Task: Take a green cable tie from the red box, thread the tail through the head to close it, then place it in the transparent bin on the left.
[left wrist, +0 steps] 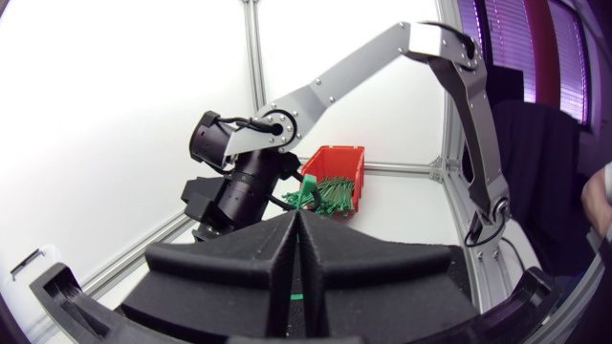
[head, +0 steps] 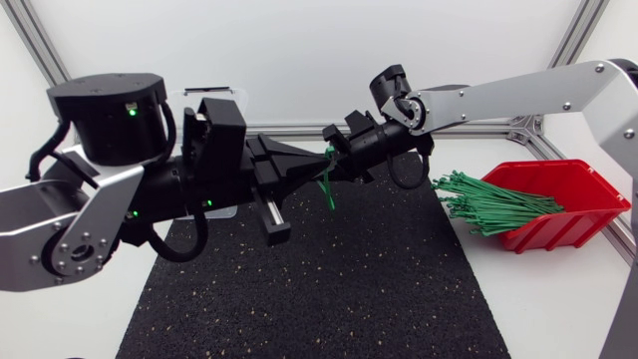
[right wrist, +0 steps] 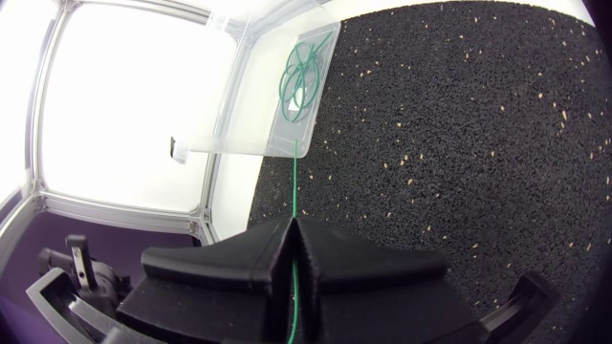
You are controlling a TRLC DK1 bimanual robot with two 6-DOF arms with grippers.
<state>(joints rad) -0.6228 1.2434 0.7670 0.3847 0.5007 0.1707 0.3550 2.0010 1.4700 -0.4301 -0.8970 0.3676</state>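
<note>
Above the black mat (head: 329, 289) my two grippers meet tip to tip. A green cable tie (head: 328, 184) hangs between them as a loose loop. My left gripper (head: 317, 168) is shut on it, and in the left wrist view a green sliver (left wrist: 296, 296) shows between its closed fingers (left wrist: 298, 218). My right gripper (head: 339, 158) is shut on the tie too. In the right wrist view the thin tail (right wrist: 293, 191) runs out ahead of its tips (right wrist: 292, 227). The red box (head: 588, 204) at the right holds a bundle of green ties (head: 493, 202). The transparent bin (right wrist: 273, 115) holds closed ties (right wrist: 302, 72).
My left arm's bulky black wrist (head: 214, 165) covers most of the transparent bin at the back left of the mat. Aluminium frame posts (head: 40, 45) stand at the table's back corners. White table (head: 80, 319) flanks the mat.
</note>
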